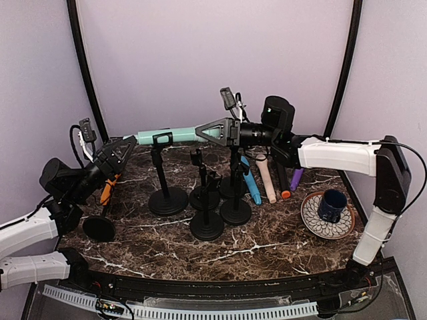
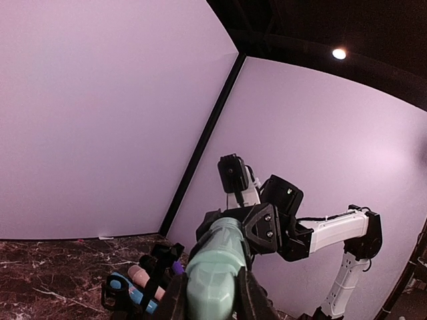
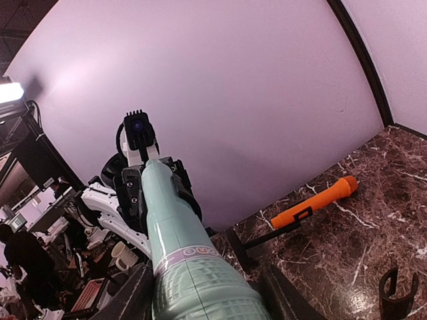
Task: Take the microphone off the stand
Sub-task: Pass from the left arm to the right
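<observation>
Left pincer [image 1: 130, 148] is clamped narrow on one end of the mint-green microphone [image 1: 177, 135]. In its wrist view the dark fingers [image 2: 175, 300] press the barrel from both sides. Right pincer [image 1: 212, 130] faces it from the opposite end, jaws set around the microphone's textured head. The fingers [image 3: 130, 300] flank that head closely, but I cannot tell whether they bear on it.

Between the two pincers the microphone lies level, well above the desk [image 1: 267, 247]. As far as the top view shows, it sits in the clip of a black stand [image 1: 167, 200]. That clip is nearer the left pincer, and the stand's round base rests on the marble below.

Under the right pincer stand several more black stands [image 1: 207, 227], close together. Just beyond them lie a blue microphone [image 1: 251, 187], a pale pink one [image 1: 267, 179], a black one with an orange tip [image 1: 283, 181] and a purple one [image 1: 296, 179], side by side. Farther to that pincer's right, a dark mug [image 1: 331, 205] sits on a patterned saucer [image 1: 312, 220]. Below the left pincer an orange microphone [image 1: 107, 190] lies by the arm.
</observation>
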Action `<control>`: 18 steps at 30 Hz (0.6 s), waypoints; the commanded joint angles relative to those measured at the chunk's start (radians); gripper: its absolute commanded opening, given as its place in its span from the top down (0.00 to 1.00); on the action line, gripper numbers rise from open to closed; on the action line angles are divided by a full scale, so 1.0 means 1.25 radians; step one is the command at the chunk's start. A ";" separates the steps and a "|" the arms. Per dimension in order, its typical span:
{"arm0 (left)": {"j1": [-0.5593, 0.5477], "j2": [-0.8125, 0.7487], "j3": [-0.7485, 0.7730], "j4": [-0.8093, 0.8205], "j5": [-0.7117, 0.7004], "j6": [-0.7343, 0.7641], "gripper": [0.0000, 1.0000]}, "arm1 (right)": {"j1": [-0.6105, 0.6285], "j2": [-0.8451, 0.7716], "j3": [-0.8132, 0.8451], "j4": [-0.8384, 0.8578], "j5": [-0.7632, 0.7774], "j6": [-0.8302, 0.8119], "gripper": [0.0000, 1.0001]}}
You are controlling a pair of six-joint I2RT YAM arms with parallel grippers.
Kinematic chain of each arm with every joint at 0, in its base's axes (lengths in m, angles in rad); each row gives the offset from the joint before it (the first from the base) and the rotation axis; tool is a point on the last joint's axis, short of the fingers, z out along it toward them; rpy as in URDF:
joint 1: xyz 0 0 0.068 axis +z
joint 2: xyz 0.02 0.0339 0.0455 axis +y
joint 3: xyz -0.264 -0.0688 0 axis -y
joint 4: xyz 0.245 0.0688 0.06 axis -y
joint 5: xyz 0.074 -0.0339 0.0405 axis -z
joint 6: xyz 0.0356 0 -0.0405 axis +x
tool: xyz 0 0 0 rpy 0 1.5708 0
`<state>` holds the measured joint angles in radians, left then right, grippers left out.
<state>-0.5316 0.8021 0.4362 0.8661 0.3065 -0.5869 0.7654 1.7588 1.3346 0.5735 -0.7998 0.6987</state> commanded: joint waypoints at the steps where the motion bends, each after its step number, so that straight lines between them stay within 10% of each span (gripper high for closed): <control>1: 0.002 -0.028 -0.055 0.014 -0.031 0.049 1.00 | 0.008 -0.045 -0.010 0.003 0.017 -0.041 0.56; 8: 0.002 -0.057 -0.143 0.006 -0.050 0.052 0.96 | 0.009 -0.041 -0.017 0.003 0.023 -0.040 0.69; 18: 0.003 -0.169 -0.169 -0.205 -0.184 0.080 0.39 | 0.012 -0.059 -0.039 0.001 0.087 -0.077 0.76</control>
<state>-0.5339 0.6582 0.2211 0.7620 0.1986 -0.5293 0.7807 1.7557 1.2705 0.4816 -0.7422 0.6147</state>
